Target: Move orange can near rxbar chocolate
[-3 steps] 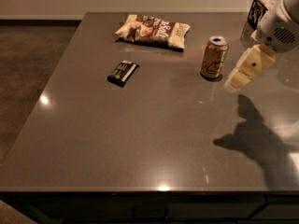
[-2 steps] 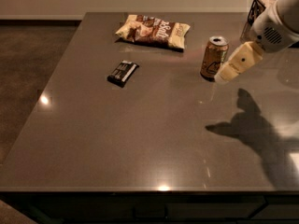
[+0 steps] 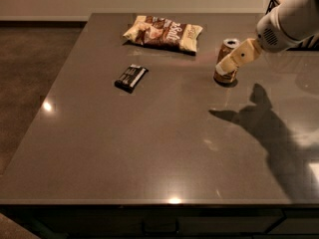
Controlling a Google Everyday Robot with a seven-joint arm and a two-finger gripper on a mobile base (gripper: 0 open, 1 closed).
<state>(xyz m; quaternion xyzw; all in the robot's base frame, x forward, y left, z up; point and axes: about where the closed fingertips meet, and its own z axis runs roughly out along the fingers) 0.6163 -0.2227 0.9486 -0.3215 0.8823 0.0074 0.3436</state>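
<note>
The orange can (image 3: 225,50) stands upright on the dark table (image 3: 149,148) at the right, silver top showing. My gripper (image 3: 224,66) reaches in from the upper right on a white arm and sits in front of the can's right side, covering part of it. The rxbar chocolate (image 3: 131,77), a flat black bar with pale lettering, lies left of the can, well apart from it.
A cream-and-brown chip bag (image 3: 163,32) lies at the back of the table, between bar and can. A dark wire-like object (image 3: 275,2) stands behind the arm at the far right. The arm's shadow falls on the table's right side.
My gripper has moved left, from beside the can's right to right up against it. The can, bar and bag have not moved.
</note>
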